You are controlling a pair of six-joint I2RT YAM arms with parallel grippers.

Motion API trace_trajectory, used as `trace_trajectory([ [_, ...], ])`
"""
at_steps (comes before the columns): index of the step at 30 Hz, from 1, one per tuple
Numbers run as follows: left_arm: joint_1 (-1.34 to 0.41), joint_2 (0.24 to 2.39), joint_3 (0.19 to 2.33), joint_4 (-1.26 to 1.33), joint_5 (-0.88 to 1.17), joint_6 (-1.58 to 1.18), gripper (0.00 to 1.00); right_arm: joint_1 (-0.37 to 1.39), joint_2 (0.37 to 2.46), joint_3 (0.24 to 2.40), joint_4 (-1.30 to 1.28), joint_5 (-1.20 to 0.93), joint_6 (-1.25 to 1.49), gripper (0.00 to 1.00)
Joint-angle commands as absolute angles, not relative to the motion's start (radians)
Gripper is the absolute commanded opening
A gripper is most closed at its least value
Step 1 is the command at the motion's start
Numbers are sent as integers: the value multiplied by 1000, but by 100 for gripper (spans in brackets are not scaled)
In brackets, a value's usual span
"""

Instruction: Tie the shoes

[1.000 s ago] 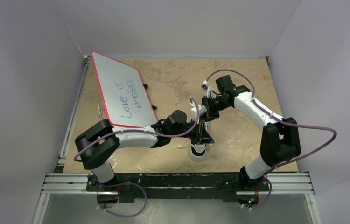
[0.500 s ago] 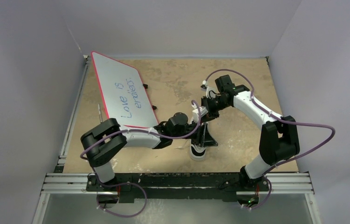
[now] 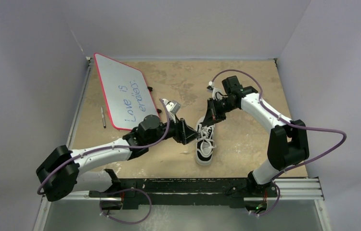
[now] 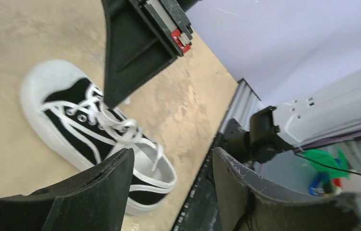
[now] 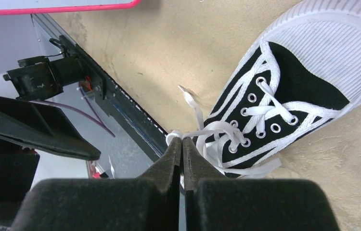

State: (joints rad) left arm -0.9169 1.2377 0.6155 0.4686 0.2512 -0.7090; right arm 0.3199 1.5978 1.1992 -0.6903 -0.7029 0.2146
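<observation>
White sneaker lace (image 5: 197, 113) pinched by right tool (image 5: 182, 140), grip point half-hidden; left tool (image 4: 171, 155) spread.

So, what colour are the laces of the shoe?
White. The laces stand out against the black shoe, clearest in the right wrist view.

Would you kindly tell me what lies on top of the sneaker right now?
White laces cross the sneaker loosely and bunch near its collar, where the shut right tool pinches a strand. The stretch of lace beneath that tool's tip is covered.
</observation>
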Motion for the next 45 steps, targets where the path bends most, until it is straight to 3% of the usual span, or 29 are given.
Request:
trace_trajectory([
  [1,-913,1231,581,535,152,-497,58,321,1581,1236,-713,-758,209,0],
  [4,-913,1302,580,636,158,-383,55,320,1585,1229,-709,-789,229,0],
  [12,-913,1501,566,926,186,-370,59,321,1595,1259,-735,-797,242,0],
  [17,-910,1571,602,956,210,-380,42,321,1583,1246,-726,-790,251,0],
  [26,-899,1641,615,1039,275,-389,54,320,1584,1251,-745,-796,239,0],
  [35,-874,1736,679,1083,270,-368,47,321,1580,1236,-766,-815,218,0],
  [40,-873,1756,684,1133,271,-380,36,321,1585,1244,-781,-826,206,0],
  [43,-874,1749,661,1165,249,-403,10,320,1592,1260,-794,-855,207,0],
  [45,-873,1736,649,1158,234,-411,2,321,1595,1274,-812,-872,203,2],
])
